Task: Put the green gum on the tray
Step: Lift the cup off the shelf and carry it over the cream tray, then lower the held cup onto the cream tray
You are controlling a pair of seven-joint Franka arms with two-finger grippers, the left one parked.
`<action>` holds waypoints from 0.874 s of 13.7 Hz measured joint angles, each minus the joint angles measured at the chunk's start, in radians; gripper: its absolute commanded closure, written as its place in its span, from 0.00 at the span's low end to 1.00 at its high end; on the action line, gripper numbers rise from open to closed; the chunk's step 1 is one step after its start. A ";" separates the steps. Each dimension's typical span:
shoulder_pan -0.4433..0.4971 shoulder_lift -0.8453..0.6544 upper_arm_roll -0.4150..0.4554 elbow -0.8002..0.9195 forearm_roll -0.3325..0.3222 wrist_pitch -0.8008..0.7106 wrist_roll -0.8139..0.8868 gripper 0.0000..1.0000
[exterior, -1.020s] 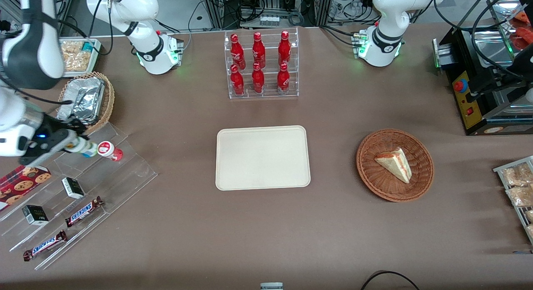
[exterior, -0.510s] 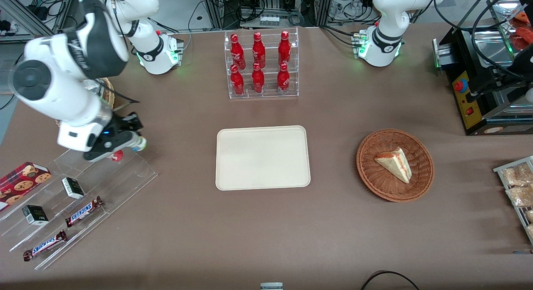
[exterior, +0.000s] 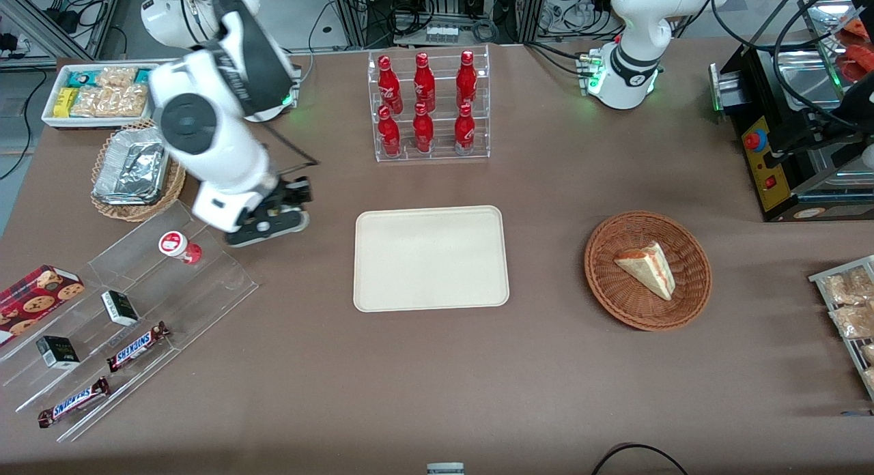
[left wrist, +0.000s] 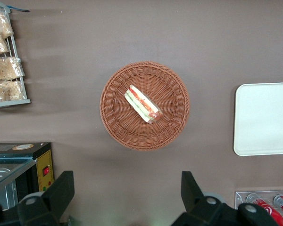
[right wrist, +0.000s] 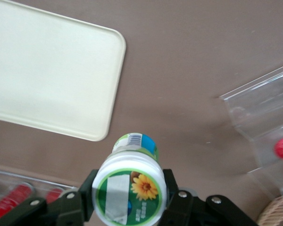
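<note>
We see the gripper (right wrist: 127,197) w/ fingers (right wrist: 80,207) pinching the white green-lidded gum bottle (right wrist: 130,186) above the brown tabletop (exterior: 423,379), just beside the bare cream rectangular tray (exterior: 431,258).

A brown table (exterior: 341,366) carries everything. At its middle lies the cream tray (exterior: 431,258). A clear rack of red bottles (exterior: 429,106) stands farther from the front camera than the tray. A wicker basket with a sandwich (exterior: 647,270) sits toward the parked arm's end. A clear stepped stand (exterior: 130,318) and a foil-filled basket (exterior: 136,171) lie toward the working arm's end. The gripper (exterior: 273,219) hangs above the table, between stand and tray, clamped on the green gum (right wrist: 131,186).
</note>
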 measured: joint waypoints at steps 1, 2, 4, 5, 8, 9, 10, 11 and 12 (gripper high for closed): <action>0.033 0.029 0.000 0.026 0.004 0.002 0.064 1.00; 0.060 0.060 0.000 0.054 0.014 0.005 0.118 1.00; 0.101 0.132 0.000 0.113 0.049 0.014 0.201 1.00; 0.120 0.171 -0.001 0.143 0.061 0.025 0.242 1.00; 0.168 0.272 -0.001 0.213 0.097 0.100 0.354 1.00; 0.182 0.299 -0.001 0.223 0.108 0.133 0.370 1.00; 0.195 0.323 -0.001 0.228 0.112 0.168 0.388 1.00; 0.206 0.346 -0.001 0.229 0.113 0.210 0.408 1.00; 0.218 0.369 -0.001 0.230 0.113 0.249 0.422 1.00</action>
